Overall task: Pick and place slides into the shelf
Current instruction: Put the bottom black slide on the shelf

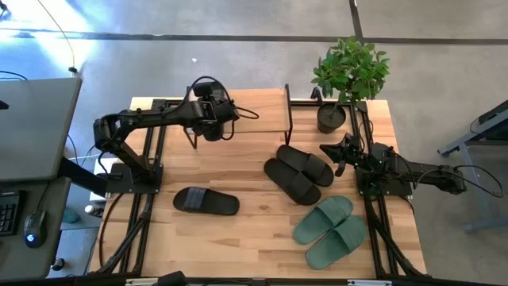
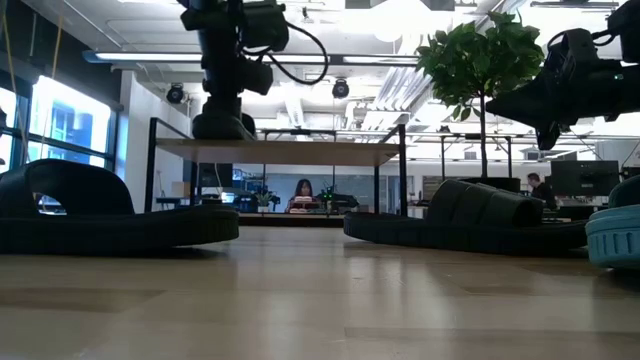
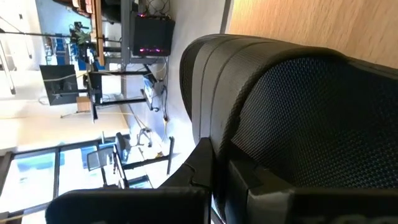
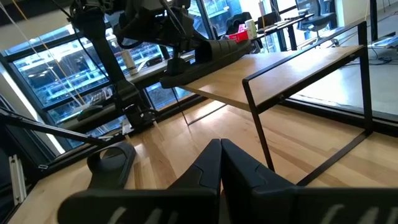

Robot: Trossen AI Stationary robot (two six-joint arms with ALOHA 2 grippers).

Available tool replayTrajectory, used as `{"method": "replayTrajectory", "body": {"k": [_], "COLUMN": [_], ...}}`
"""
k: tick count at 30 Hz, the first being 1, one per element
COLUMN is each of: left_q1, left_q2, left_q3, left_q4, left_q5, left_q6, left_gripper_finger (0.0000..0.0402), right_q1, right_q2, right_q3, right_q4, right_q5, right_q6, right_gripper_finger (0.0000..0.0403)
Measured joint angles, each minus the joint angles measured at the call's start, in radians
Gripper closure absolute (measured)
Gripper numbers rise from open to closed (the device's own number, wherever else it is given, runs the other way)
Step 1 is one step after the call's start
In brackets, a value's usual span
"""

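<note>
My left gripper (image 1: 211, 119) is over the left end of the shelf (image 1: 254, 111), a low rack with a light plank top and a thin black frame, and is shut on a black slide (image 3: 292, 106). The slide lies on the plank (image 4: 205, 53). A second black slide (image 1: 206, 201) lies flat on the table's near left. A black pair (image 1: 298, 172) lies mid-right, and a sage green pair (image 1: 329, 230) lies near right. My right gripper (image 1: 340, 151) is shut and empty, above the table beside the black pair. My left gripper holds the black slide at its edge beside the wide strap (image 3: 214, 134), pinched between the two fingers (image 3: 249, 180). It comes from above, pointing more sideways than down. The slide sits level, and its sole (image 2: 222, 128) is on the shelf's plank top. The gripper body hides the exact spot.
A potted plant (image 1: 348, 79) stands at the table's far right corner, by the shelf's right end. Bare tabletop (image 1: 238, 238) lies between the single black slide and the green pair. In the low view, people sit in the room beyond the table (image 2: 303, 190).
</note>
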Motion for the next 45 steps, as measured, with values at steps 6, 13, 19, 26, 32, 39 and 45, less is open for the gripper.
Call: {"method": "replayTrajectory", "body": {"k": [6, 13, 19, 26, 32, 39, 45], "left_q1": [0.0, 0.0, 0.001, 0.002, 0.002, 0.001, 0.0], "left_q2": [0.0, 0.0, 0.0, 0.0, 0.0, 0.0, 0.0], "left_q3": [0.0, 0.0, 0.0, 0.0, 0.0, -0.001, -0.001], "left_q4": [-0.029, -0.028, -0.017, 0.016, 0.018, 0.021, 0.022], "left_q5": [-0.002, 0.0, 0.002, 0.029, 0.036, 0.029, 0.028], "left_q6": [-0.012, 0.038, 0.054, 0.12, 0.113, 0.109, 0.101], "left_gripper_finger": [0.0401, 0.0401, 0.0401, 0.0398, 0.0362, 0.0325, 0.0298], "right_q1": [0.0, 0.0, 0.0, 0.0, 0.0, 0.0, 0.0], "right_q2": [0.0, 0.0, 0.0, 0.0, 0.0, 0.0, 0.0], "right_q3": [0.0, 0.0, 0.0, 0.0, 0.0, 0.0, 0.0], "right_q4": [0.0, 0.0, 0.0, 0.0, 0.0, 0.0, 0.0], "right_q5": [0.0, 0.0, 0.0, 0.0, 0.0, 0.0, -0.001], "right_q6": [-0.002, -0.004, -0.004, -0.004, -0.004, -0.004, -0.004], "right_gripper_finger": [0.0402, 0.0402, 0.0402, 0.0402, 0.0402, 0.0402, 0.0402]}}
